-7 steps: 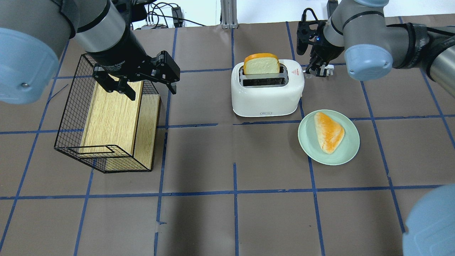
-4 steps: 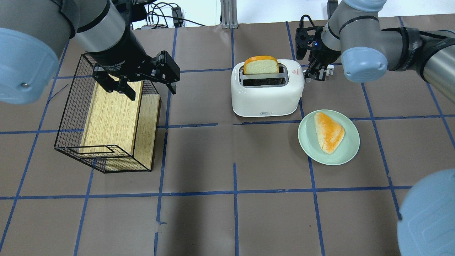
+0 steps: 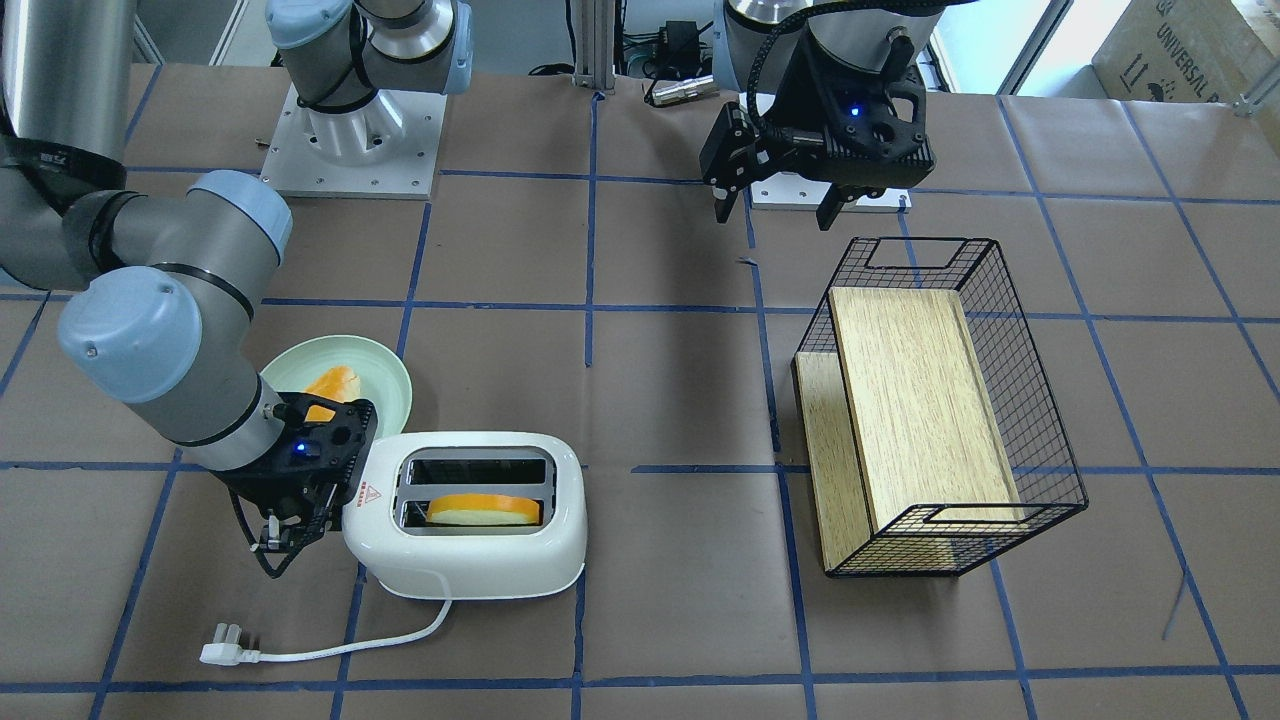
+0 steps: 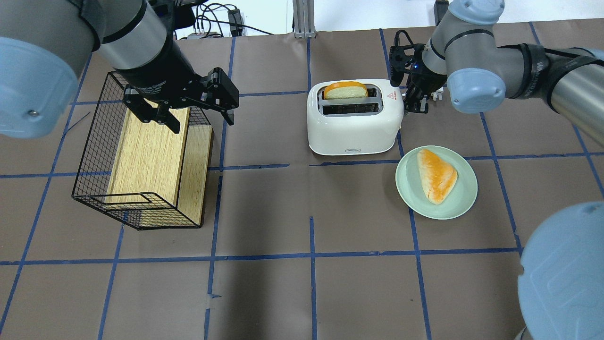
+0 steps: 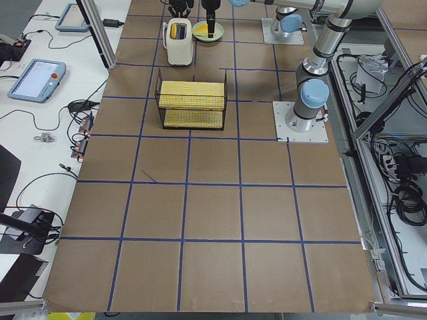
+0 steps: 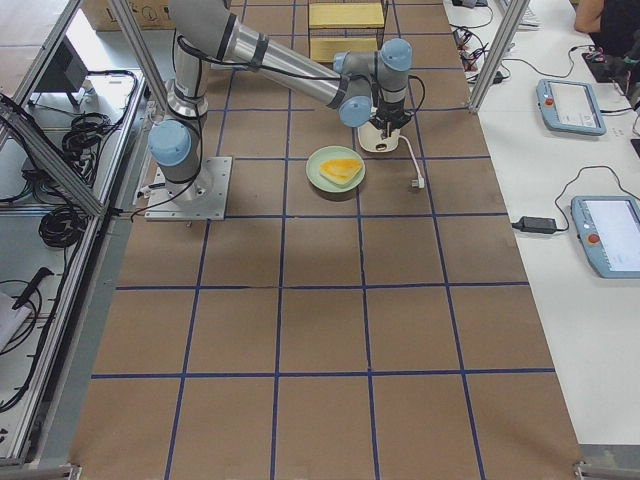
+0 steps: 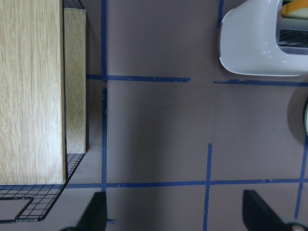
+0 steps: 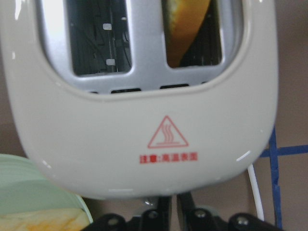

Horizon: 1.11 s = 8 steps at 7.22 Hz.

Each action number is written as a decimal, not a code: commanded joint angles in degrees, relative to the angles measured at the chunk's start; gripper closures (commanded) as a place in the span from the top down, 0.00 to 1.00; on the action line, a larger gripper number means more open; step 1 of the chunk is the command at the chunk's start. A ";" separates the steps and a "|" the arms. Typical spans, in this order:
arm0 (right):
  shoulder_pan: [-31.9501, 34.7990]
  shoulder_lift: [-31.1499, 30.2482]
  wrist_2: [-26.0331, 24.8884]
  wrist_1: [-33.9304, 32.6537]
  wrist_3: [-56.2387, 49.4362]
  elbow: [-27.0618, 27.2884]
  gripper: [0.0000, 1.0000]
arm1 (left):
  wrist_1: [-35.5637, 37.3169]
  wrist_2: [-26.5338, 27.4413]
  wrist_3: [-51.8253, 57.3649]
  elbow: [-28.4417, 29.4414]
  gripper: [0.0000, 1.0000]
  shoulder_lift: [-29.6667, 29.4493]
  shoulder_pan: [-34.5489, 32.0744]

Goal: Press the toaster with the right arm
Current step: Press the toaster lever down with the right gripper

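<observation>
Jaws of the right gripper pressed nearly together, low at the sticker end of the toaster — glossy white, a bread slice sunk in its far slot — standing just beside the green plate

The rounded white plastic toaster is smooth and glossy, its slot surround dull grey metal. Matt brown paper with blue tape strips covers the counter. The black wire-mesh basket holds pale, grained wooden boards. The silver-grey metal right arm carries smooth light-blue caps. The pale green round plate looks smooth.
</observation>
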 commanded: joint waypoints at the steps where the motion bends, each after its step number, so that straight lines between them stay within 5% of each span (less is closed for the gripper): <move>1: -0.06 0.35 0.03 -0.06 -0.03 -0.03 0.21 | 0.00 0.00 0.00 0.00 1.00 0.00 0.00; 8: -1.11 -0.70 -0.84 0.81 -2.90 -2.65 0.23 | 0.00 0.00 0.00 0.00 1.00 0.00 0.00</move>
